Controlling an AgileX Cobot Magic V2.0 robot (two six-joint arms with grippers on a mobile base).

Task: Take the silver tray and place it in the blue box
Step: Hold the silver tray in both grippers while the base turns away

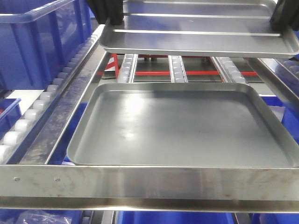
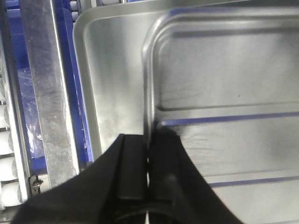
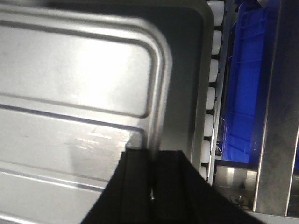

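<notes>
Silver tray (image 1: 201, 35) is up off the rack, held level over the far half of the bench, its near long edge hanging just above the far edge of the grey tray. Going by size, the biggest thing is the blue box (image 1: 37, 42), which sits past the far left corner, outside the left rail, with its thick rim showing at the top. Next is the duller flat-floored grey tray (image 1: 187, 126), lying on the rack and pushed right up against the front steel lip (image 1: 149, 186). It fills most of the width between the side rails. Then comes the shiny tray itself, with the two raised ridges on its floor clear in both wrist views. A strip of white rollers (image 1: 28, 116) runs along the left edge, and there are more roller tracks and a red crossbar (image 1: 201, 73) at the far end, under the lifted tray. Smallest are the claws. The left gripper (image 2: 148, 140) is pinched narrow on the rim of the tray's left short end, one black finger inside and one outside. The right gripper (image 3: 152, 156) has the same tight clamp on the right short end, near its corner.
</notes>
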